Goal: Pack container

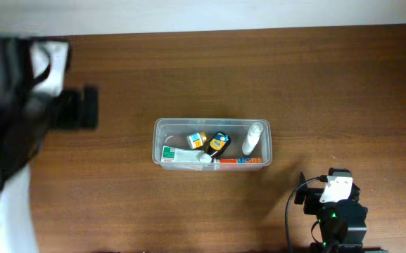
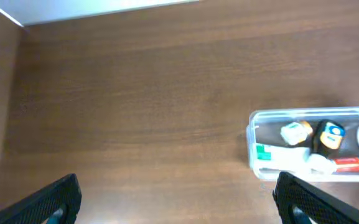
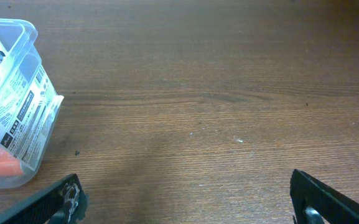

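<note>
The container [image 1: 210, 122] is a clear rectangular tub in the middle of the wooden table. In it lie a white-and-green carton [image 1: 176, 154], a small white-capped jar [image 1: 196, 140], a black-and-yellow bottle [image 1: 219, 144], a white bottle [image 1: 252, 139] and a red tube [image 1: 241, 161]. My left gripper [image 2: 178, 202] is open and empty, over bare table to the left of the container [image 2: 252, 140]. My right gripper [image 3: 188, 199] is open and empty, over bare table to the right of the container [image 3: 39, 124]. Neither gripper touches the container.
The left arm [image 1: 83, 107] is blurred at the far left of the overhead view, with dark and white shapes beside it. The right arm [image 1: 336, 197] sits at the front right edge with its cable. The table's back edge [image 1: 203, 31] meets a pale wall.
</note>
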You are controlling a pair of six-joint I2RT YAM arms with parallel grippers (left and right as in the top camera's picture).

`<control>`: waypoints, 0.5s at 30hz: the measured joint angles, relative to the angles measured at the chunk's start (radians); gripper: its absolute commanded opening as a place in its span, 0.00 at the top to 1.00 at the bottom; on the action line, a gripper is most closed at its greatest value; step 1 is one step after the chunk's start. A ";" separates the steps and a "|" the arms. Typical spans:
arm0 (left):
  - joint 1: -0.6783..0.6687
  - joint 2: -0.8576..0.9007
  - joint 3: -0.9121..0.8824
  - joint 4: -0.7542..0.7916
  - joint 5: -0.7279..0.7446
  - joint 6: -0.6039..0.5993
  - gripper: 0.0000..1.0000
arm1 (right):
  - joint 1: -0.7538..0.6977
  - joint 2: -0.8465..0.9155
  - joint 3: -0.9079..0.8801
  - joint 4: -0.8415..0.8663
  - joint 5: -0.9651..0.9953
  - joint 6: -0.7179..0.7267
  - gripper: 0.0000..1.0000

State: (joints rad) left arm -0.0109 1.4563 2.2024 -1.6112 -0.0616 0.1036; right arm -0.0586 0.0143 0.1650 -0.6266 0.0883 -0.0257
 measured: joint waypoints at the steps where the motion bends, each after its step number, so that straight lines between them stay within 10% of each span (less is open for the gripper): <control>1: 0.000 -0.038 0.001 -0.007 -0.002 0.000 0.00 | 0.000 0.000 0.000 0.000 0.000 0.000 0.02; 15: 0.000 -0.394 -0.470 0.428 0.059 0.076 0.00 | 0.000 -0.001 0.000 0.000 0.000 0.000 0.01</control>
State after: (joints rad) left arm -0.0109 1.0618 1.7321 -1.1835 -0.0029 0.1795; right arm -0.0586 0.0135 0.1650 -0.6266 0.0883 -0.0254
